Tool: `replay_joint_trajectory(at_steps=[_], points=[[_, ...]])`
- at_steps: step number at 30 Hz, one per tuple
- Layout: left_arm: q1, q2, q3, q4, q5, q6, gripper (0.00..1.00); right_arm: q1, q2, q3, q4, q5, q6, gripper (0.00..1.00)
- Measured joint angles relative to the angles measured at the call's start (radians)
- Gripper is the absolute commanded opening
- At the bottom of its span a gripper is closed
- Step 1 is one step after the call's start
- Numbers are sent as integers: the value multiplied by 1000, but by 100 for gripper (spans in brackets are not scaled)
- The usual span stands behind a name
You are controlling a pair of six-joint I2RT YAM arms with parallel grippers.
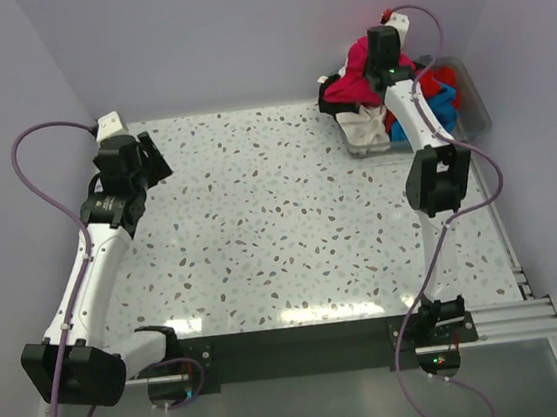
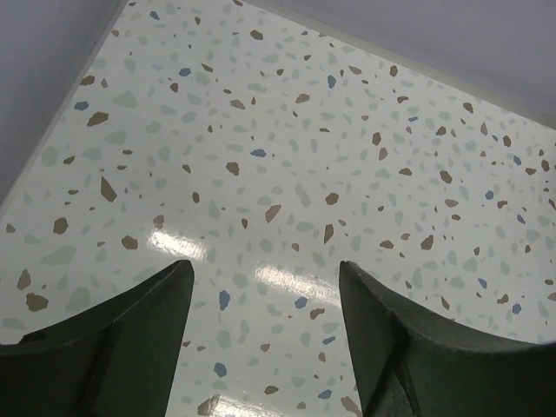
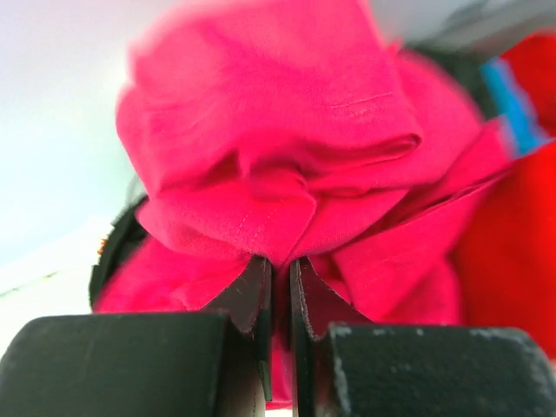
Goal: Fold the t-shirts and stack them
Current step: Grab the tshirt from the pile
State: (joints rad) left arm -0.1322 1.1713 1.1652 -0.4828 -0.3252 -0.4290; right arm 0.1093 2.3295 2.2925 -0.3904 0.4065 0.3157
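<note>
Right gripper (image 3: 280,271), closed on a pink t-shirt (image 3: 278,130) above the far-right bin (image 1: 475,104), should lift straight up to free it; left gripper (image 2: 262,276) hovers open at left

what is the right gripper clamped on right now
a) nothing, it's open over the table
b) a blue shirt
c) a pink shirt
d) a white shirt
C: the right wrist view shows the right gripper with its fingers nearly together, pinching a fold of the pink t-shirt.
</note>
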Motion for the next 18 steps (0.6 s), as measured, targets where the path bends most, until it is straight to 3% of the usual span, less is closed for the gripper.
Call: replay_joint_trajectory(at_steps=[6,12,18], points=[[0,2,0,18,0,2,72,1,-248,-72,5,61,-68,0],[0,37,4,31,11,12,71,32,-440,-42,12,80,-145,0],[0,77,65,34,16,54,71,186,-537,-21,-63,67,-227,0]])
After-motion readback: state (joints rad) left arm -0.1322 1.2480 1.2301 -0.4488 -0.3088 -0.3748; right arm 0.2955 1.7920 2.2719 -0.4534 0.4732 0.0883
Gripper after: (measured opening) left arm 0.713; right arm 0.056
